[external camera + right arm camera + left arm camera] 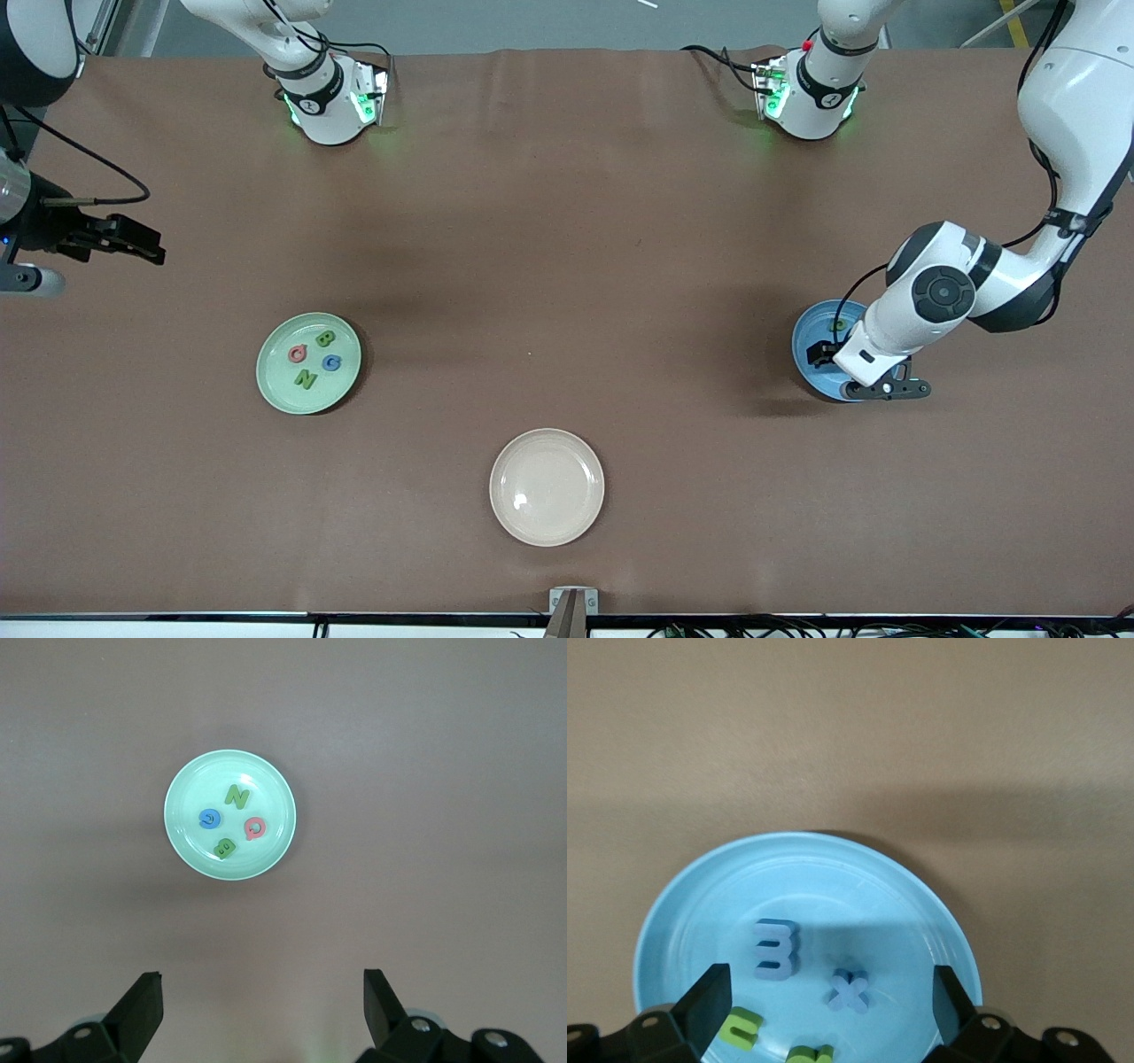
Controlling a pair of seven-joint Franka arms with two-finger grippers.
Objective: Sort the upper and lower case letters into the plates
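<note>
The light green plate [266, 365] lies toward the right arm's end and holds several letters: a pink-red one [298, 354], a green B [325, 338], a blue G [331, 361] and a green N [306, 380]. The right wrist view shows this plate [173, 819] from high up. My right gripper [156, 249] [263, 1001] is open and empty over bare table. The blue plate [808, 332] [682, 904] lies toward the left arm's end with two blue letters [776, 948] [850, 989] and two green letters [741, 1028] [810, 1054]. My left gripper [822, 354] [831, 990] hangs open and empty just over them.
A cream plate [505, 461] with nothing in it lies nearer the front camera, midway along the table. The two arm bases [332, 106] [806, 93] stand along the table's back edge.
</note>
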